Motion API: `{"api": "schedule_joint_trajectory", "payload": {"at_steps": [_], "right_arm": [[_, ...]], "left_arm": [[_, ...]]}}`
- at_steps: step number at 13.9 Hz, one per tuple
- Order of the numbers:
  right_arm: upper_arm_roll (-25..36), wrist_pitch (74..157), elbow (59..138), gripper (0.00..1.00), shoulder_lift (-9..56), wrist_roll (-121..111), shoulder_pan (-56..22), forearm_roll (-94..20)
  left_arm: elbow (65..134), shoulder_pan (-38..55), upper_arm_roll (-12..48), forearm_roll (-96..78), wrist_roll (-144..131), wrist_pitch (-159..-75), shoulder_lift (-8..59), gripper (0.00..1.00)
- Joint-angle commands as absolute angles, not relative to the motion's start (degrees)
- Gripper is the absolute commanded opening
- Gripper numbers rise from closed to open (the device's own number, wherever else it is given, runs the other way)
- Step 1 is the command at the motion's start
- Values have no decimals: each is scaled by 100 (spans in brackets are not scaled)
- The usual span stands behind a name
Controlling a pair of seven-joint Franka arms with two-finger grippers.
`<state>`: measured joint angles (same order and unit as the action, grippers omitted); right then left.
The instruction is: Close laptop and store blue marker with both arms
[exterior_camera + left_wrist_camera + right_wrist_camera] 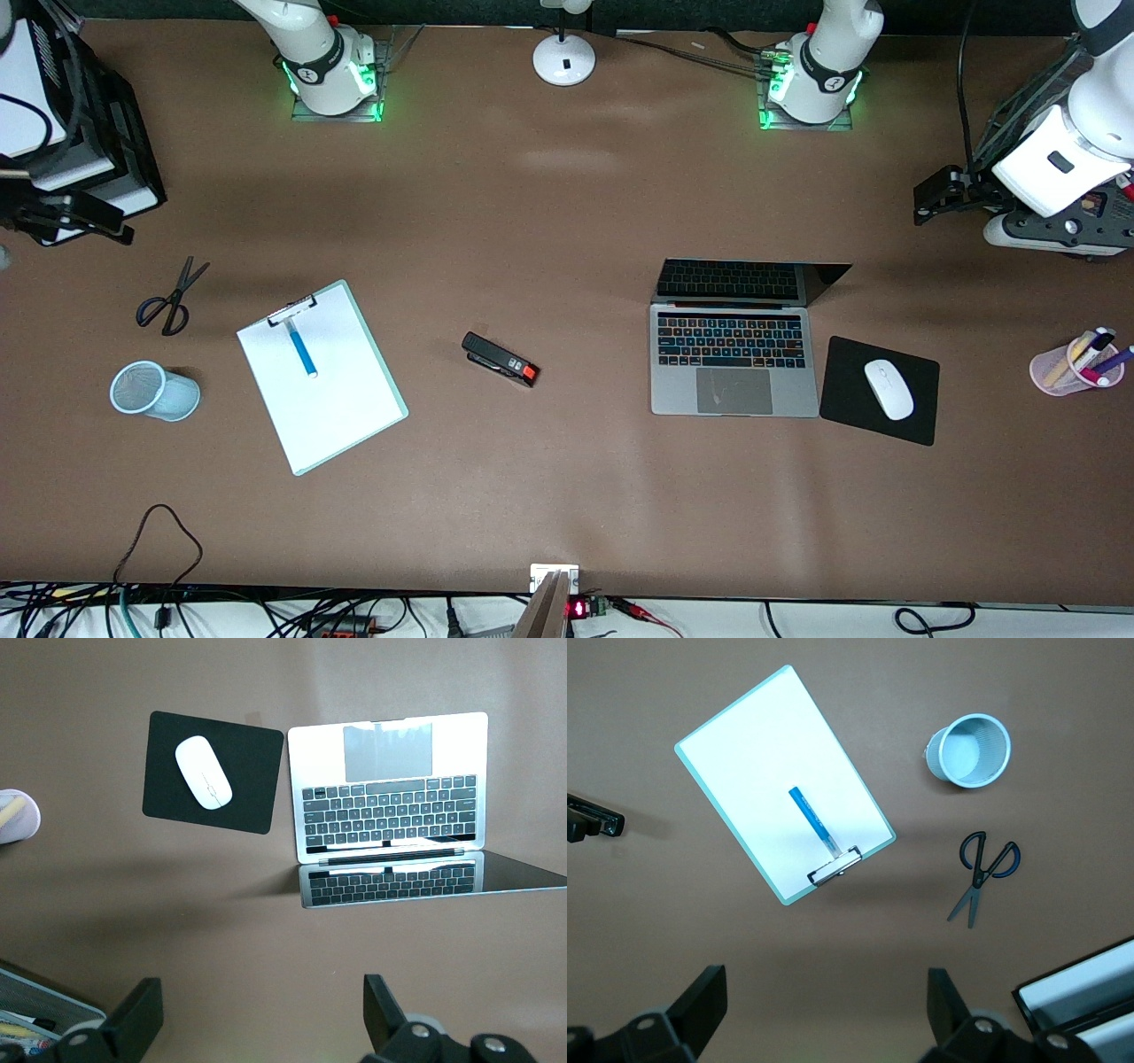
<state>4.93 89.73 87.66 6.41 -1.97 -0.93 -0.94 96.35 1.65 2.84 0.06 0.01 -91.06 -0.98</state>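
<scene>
Front view showed the laptop [733, 359] standing open toward the left arm's end of the table, its screen raised on the edge farther from the camera, so the closing step had not begun. Taking the laptop as landmark: the black mouse pad [912, 424] lay just beside it, toward the left arm's end, with a white mouse [889, 388] on it; the stapler [500, 359] sat toward the right arm's end; further that way lay the clipboard [323, 403] with the blue marker [301, 346] resting on its paper, still not stored. A pale blue mesh cup [153, 391] stood past the clipboard, the likely place for it.

The left gripper [257, 1014] hung high above the table near the laptop's screen edge, fingers wide apart and empty. The right gripper [824, 1014] hung high over bare table near the clipboard, fingers likewise spread, holding nothing. Both jobs appeared wholly undone.
</scene>
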Motion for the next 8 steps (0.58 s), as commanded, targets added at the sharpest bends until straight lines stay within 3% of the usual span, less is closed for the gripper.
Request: {"api": "schedule_joint_trajectory", "payload": {"at_steps": [1,3,7,8], "right_arm": [[466,9157,8771,100,825,-114,-123,-70],[466,9561,8771,100,1123,-211,-149,-79],[466,10045,8771,100,1695,-430,-351,-53],[466,10176,8771,100,1844,-544,-378,-53]], "left_arm": [[9606,149,264,-44,114,-9000,-158,100],[9606,141,264,-44,123,-8930,-150,99],[9580,132,264,-35,114,-8729,-158,39],[9571,132,264,-44,123,-8632,-158,32]]}}
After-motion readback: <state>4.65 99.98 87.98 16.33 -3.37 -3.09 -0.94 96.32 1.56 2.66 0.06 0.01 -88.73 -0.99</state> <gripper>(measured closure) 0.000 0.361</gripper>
